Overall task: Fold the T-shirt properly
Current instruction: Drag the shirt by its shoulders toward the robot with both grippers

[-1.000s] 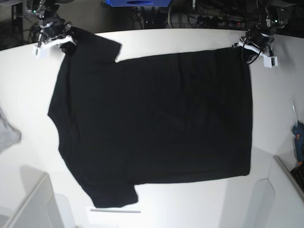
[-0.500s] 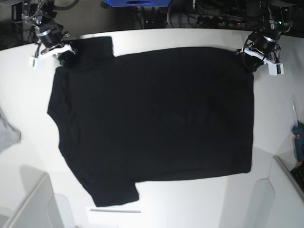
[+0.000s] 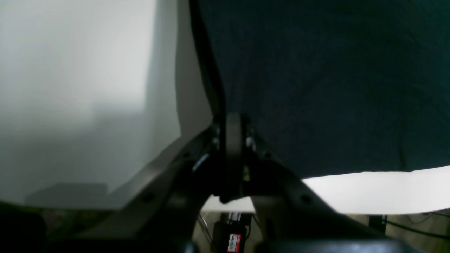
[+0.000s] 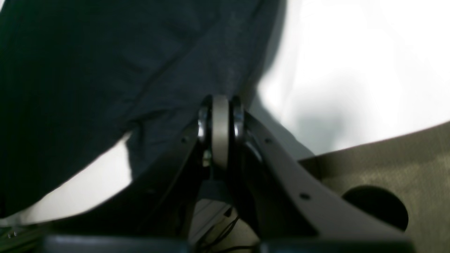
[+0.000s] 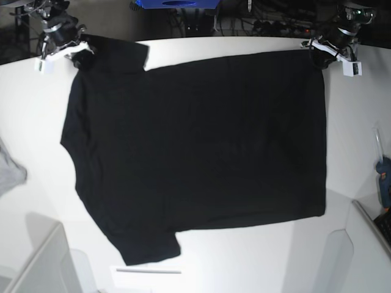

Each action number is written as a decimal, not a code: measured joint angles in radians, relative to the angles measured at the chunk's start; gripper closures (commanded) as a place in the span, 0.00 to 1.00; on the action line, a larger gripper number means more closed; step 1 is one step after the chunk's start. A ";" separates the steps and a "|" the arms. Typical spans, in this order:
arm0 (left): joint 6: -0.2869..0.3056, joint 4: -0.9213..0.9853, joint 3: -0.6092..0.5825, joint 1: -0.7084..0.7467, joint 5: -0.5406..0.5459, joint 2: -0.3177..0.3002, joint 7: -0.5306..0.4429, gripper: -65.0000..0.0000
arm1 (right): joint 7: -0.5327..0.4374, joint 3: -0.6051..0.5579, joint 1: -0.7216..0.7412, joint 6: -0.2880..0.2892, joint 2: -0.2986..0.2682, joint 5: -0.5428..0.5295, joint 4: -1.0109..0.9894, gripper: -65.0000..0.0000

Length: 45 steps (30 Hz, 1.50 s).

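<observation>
The left gripper (image 5: 320, 54), at the far right of the white table (image 5: 244, 256), is pinched together on the far right corner of the large black short-sleeved cloth T-shirt (image 5: 195, 146); in its wrist view the jaws meet on a thin dark edge of cloth, with the hem running away from them. The right gripper (image 5: 78, 56), at the far left, is likewise clamped on cloth at the tip of the far sleeve, and its wrist view shows the jaws pressed together with fabric bunched just beyond them. Compared with half a second ago, both grippers have risen a little, and the shirt's far edge has gone with them: it now lies higher and straighter, and the far sleeve spreads out flatter than a second ago, when it was cocked at an angle. The shirt lies plain side up, spread across the middle of the table, with its near sleeve toward the near left. This looks like a smoothing pull before the first fold; no fold is made yet. A small light grey cloth (image 5: 11, 171) sits at the left edge, apart from the shirt.
</observation>
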State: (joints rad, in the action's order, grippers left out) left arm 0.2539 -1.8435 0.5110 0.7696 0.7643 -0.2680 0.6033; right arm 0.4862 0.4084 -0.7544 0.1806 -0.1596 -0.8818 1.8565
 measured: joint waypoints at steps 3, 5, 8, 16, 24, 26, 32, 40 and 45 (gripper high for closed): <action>0.000 -0.001 0.024 0.027 -0.001 -0.001 -0.009 1.00 | 0.001 0.000 -0.031 0.000 0.000 -0.002 0.025 1.00; 0.001 0.000 0.024 0.040 -0.001 0.000 -0.006 1.00 | 0.002 0.000 -0.045 0.000 0.001 -0.001 0.028 1.00; 0.001 -0.001 0.024 0.043 -0.001 0.000 -0.009 1.00 | -0.005 0.000 -0.060 0.000 0.000 -0.002 0.029 1.00; 0.001 -0.038 0.023 0.077 -0.005 0.001 -0.007 1.00 | -0.007 0.000 -0.134 0.000 0.013 -0.002 0.029 1.00; 0.001 -0.060 0.023 0.116 -0.005 0.001 -0.007 1.00 | 0.002 0.088 -0.157 0.071 0.083 0.003 0.079 1.00; 0.001 -0.068 0.022 0.116 0.000 0.000 -0.008 1.00 | 0.000 0.095 -0.158 0.071 0.083 0.003 0.090 1.00; 0.001 -0.092 0.023 0.098 0.000 0.000 -0.007 1.00 | 0.008 0.092 -0.099 0.074 0.080 0.003 0.093 1.00; -0.005 -0.095 0.100 0.043 0.171 0.012 0.003 1.00 | 0.154 0.098 0.042 0.074 0.078 0.014 0.093 1.00; 0.000 -0.094 0.100 0.002 0.190 0.013 0.003 1.00 | 0.242 0.100 0.109 0.071 0.077 0.016 0.094 1.00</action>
State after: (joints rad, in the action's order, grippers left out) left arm 0.2543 -1.9377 0.6109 0.7719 0.9546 -0.2546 0.6064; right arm 0.7280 0.5087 -0.6453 0.2512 -0.0826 -0.8661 1.9503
